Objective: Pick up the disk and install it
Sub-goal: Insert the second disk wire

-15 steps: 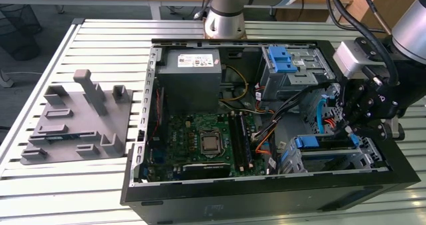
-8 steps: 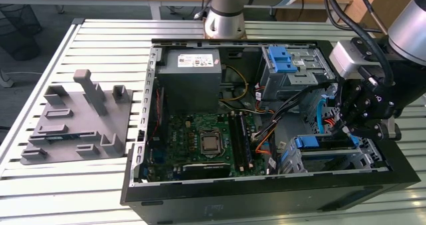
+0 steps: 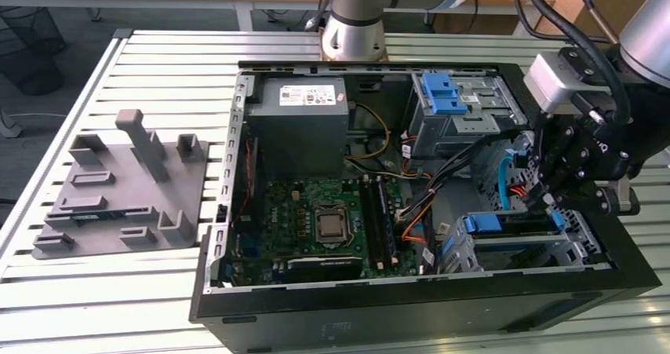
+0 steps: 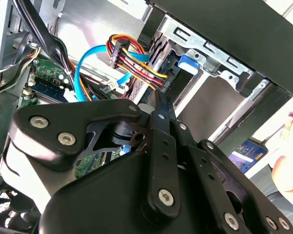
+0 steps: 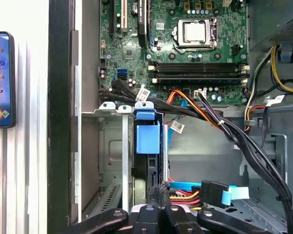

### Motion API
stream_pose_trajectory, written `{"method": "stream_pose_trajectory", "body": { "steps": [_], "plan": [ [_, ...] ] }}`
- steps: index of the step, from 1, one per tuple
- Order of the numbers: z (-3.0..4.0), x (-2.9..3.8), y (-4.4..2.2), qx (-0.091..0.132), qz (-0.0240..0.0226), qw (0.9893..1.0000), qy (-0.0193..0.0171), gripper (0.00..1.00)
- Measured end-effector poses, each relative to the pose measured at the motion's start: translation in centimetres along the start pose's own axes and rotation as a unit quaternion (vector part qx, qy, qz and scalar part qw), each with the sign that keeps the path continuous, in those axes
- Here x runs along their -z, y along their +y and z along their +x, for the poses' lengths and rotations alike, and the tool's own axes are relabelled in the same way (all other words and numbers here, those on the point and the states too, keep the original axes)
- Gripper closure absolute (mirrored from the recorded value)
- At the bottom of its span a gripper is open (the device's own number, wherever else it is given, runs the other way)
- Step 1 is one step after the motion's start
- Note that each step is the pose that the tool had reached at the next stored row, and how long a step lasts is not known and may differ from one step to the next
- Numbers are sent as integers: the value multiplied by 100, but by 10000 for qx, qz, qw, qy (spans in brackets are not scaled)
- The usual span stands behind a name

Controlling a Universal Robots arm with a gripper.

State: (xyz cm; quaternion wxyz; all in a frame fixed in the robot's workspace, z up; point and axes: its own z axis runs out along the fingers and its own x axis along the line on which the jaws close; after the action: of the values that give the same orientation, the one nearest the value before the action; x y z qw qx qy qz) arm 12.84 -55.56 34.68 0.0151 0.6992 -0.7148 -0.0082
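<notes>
The disk sits on edge in a slot of the lower metal drive cage, at the exterior view's right of the open computer case. Its blue end faces the motherboard, and its dark body runs back toward my fingers. My gripper hangs over the rear of that cage. In both wrist views its black fingers are pressed together with nothing between them. The gripper's tips are at the disk's rear edge, next to the cable connectors. I cannot tell whether they touch the disk.
Red, yellow and blue cables crowd the space beside my fingers. An upper drive cage with a blue latch and a grey power supply stand behind. A grey fixture lies on the slatted table. A phone and a hand are outside the case.
</notes>
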Motion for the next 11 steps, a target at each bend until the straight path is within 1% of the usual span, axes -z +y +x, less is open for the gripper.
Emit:
{"method": "stream_pose_trajectory", "body": {
  "steps": [2,6,11],
  "plan": [
    [0,0,10,-1,3,10000,-3,89],
    [2,0,70,0,17,10000,-3,89],
    [3,-2,131,0,37,10000,-4,89]
  ]
}}
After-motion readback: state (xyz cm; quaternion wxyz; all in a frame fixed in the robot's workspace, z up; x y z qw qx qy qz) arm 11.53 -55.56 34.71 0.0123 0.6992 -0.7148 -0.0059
